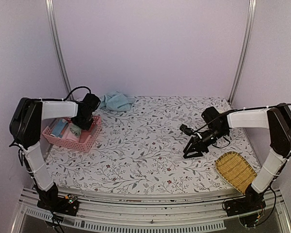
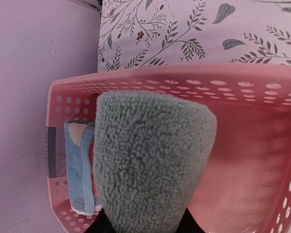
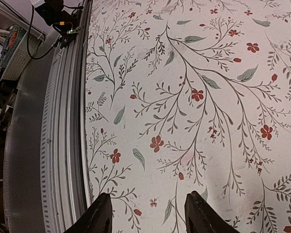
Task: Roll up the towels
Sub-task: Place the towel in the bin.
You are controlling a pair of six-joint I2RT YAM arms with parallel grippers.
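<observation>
Left fingers [image 2: 190,224] hold the rolled green towel [image 2: 153,160] pointing lengthwise down into the basket [image 2: 242,92].

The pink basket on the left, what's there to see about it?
The pink basket looks like plastic, its walls perforated with small holes. It sits upright near the left edge of the table. Inside, a blue towel lies along one wall, and the left pincer holds a rolled grey-green towel over its floor.
</observation>
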